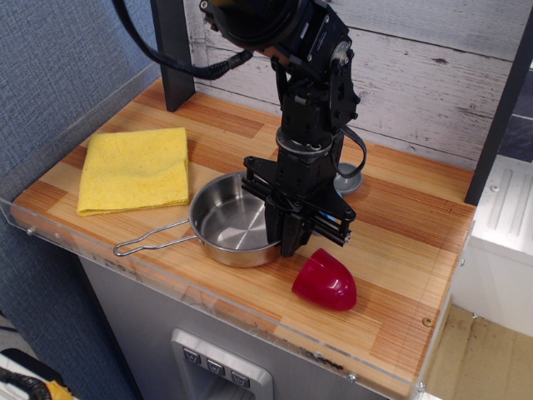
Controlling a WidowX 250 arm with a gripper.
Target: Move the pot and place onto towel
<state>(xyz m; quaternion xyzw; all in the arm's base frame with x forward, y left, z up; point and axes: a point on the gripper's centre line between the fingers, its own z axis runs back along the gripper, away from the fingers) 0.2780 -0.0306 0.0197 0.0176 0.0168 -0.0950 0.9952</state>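
1. I see one shiny round steel pot (229, 225) on the wooden table (400, 233), its wire handle pointing left-front, beside one folded yellow towel (133, 169).
2. My black gripper (287, 242) is closed on its right rim.
3. One red cup (325, 281) lies near.

A striped wooden desk (400, 225) with a clear acrylic edge guard (208, 304) fills the view. Whitewashed planks (416, 75) stand at 12 o'clock, and blue-grey textured wall (58, 58) at 9 o'clock.
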